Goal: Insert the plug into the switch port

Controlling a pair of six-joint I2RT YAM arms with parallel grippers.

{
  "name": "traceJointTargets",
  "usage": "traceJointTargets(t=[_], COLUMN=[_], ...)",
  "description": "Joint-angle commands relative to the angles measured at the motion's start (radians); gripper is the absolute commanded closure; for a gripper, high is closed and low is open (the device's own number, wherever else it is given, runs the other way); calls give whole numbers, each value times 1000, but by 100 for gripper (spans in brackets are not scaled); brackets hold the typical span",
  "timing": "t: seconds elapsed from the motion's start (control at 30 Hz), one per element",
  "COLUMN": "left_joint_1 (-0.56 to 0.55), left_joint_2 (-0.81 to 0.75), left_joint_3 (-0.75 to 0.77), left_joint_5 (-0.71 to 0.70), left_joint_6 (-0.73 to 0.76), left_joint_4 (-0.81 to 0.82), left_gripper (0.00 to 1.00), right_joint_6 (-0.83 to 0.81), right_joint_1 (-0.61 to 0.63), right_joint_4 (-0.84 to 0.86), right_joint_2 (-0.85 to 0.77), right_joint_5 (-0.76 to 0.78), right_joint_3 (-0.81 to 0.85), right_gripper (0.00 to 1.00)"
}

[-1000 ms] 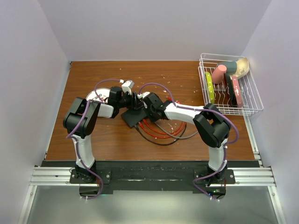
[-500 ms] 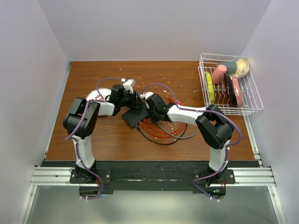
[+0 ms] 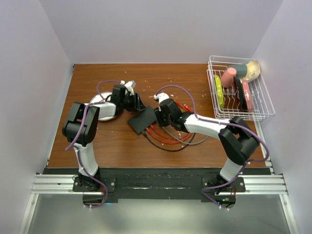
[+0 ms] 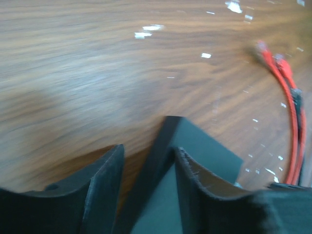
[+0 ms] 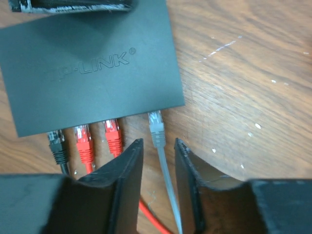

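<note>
While the top view shows the switch (image 3: pixel 144 121) lying on the desk (image 3: pixel 97 141), left wrist view has my left tool (image 4: pixel 146 151) half-open over its corner, holding nothing. Right wrist: my right tool (image 5: pixel 157 144) narrowly open astride the cable (image 5: pixel 168 187) of the grey plug (image 5: pixel 156 124) at the switch's edge.

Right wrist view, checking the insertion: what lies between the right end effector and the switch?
The grey plug lies between the right end effector and the switch, its tip at the port edge; the right wrist view shows it.
</note>
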Motion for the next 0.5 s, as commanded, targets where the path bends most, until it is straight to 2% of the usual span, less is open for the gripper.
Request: traceJointTargets(t=[0.0,0.17,0.2,0.23,0.3,0.33,0.4,0.43,0.47], left_joint_1=[38,43,43,43,43,43,43,43,43], left_joint_2=[-45,-137,-189,-218,-299,-323,-388,-410,-433], left_joint_3=[40,22,8,-9,-52,-63,-90,-100,-121], left_joint_5=[-134,-148,-143,-143,-130,-126,-107,-102,-99], left_joint_6=[-2,-5,-7,-8,-7,-8,-7,-7,-8], left_joint_4=[-117,-120,-102,-92,-72,-74,-83,-88,-94], left_gripper=[46,36,33,25,20,17,13,8,7], right_joint_6=[26,24,24,24,27,27,32,33,35], right_joint_1=[-6,-6,-6,-7,-6,-6,-6,-4,-4], right_joint_4=[3,-26,-35,-40,-60,-63,-77,-81,-84], right_joint_2=[-78,-155,-186,-203,-238,-279,-321,-360,-385], right_joint_5=[40,58,60,57,57,52,49,49,46], right_joint_3=[-18,-31,-34,-35,-45,-49,-68,-74,-89], right_gripper=[57,43,38,34,29,23,17,8,5])
